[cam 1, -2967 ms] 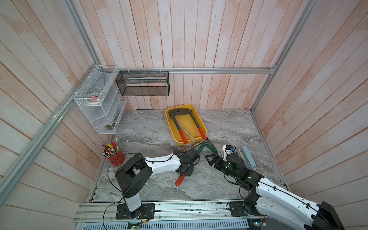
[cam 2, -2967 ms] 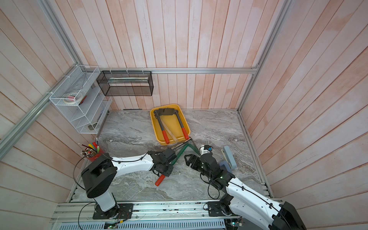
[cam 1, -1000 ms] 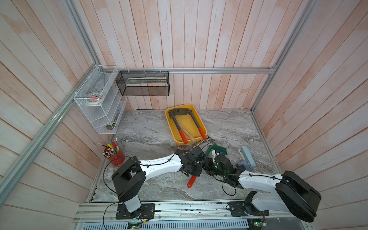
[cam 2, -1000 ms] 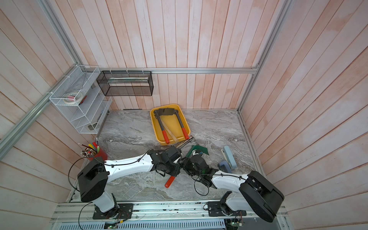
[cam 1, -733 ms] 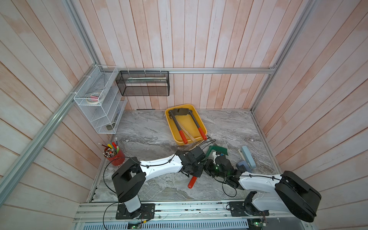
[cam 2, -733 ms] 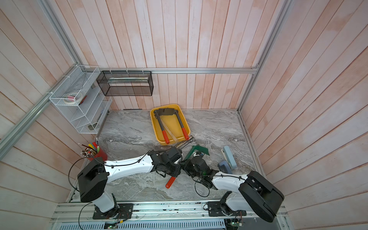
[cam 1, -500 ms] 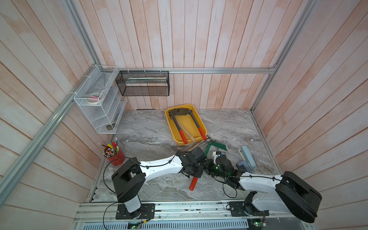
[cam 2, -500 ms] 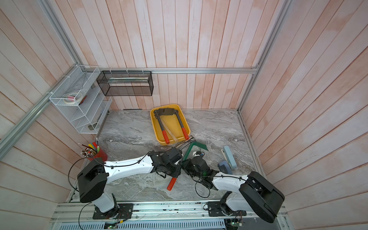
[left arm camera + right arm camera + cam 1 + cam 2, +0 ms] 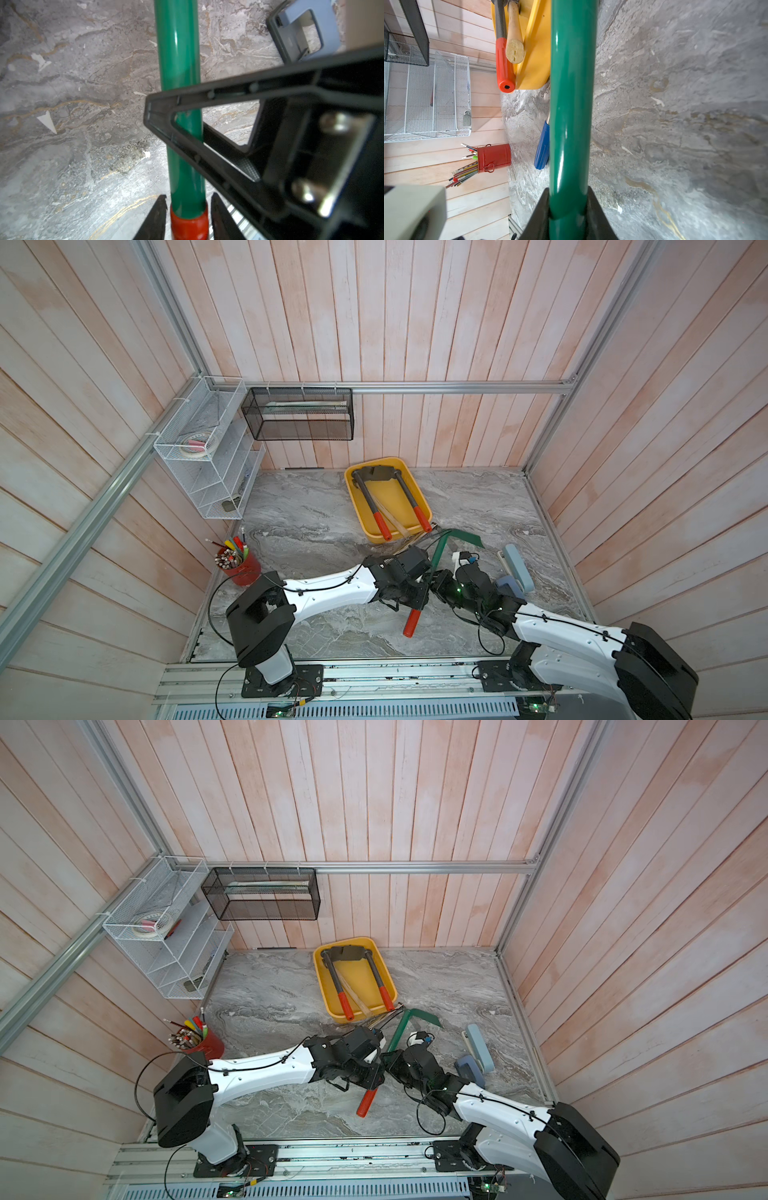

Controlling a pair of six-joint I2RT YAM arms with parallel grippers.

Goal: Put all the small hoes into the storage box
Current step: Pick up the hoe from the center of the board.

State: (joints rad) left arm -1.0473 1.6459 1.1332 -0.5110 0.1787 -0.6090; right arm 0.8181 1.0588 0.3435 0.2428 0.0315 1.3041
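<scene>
While the right gripper (image 9: 568, 193) clamps the green shaft of the small hoe (image 9: 571, 104), the left gripper (image 9: 188, 196) flanks it, narrowly parted; both wrist views cut off its blade

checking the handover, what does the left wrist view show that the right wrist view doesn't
Only the left wrist view: the small hoe's red grip between the fingers of the left gripper, a slight gap each side, plus a blue-grey object on the table.
Only the right wrist view: the storage box holding a red-handled tool and a wooden handle, the red pencil cup, the white wire rack.
Both: the small hoe's green shaft clamped by the right gripper, above the table.
</scene>
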